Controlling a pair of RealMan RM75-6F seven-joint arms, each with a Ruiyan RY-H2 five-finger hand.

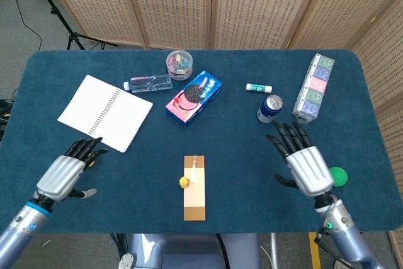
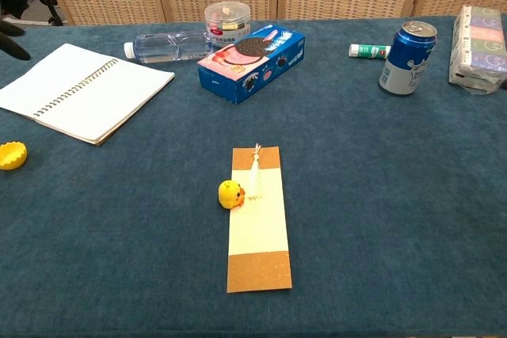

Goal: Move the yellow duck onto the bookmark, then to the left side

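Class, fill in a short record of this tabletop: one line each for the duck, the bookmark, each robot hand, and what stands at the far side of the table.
duck: yellow duck sits at the left edge of the bookmark, partly on it
bookmark: bookmark lies flat, tassel near its far end
left hand: left hand open, holds nothing
right hand: right hand open, holds nothing
far side: notebook, bottle, cookie box, can
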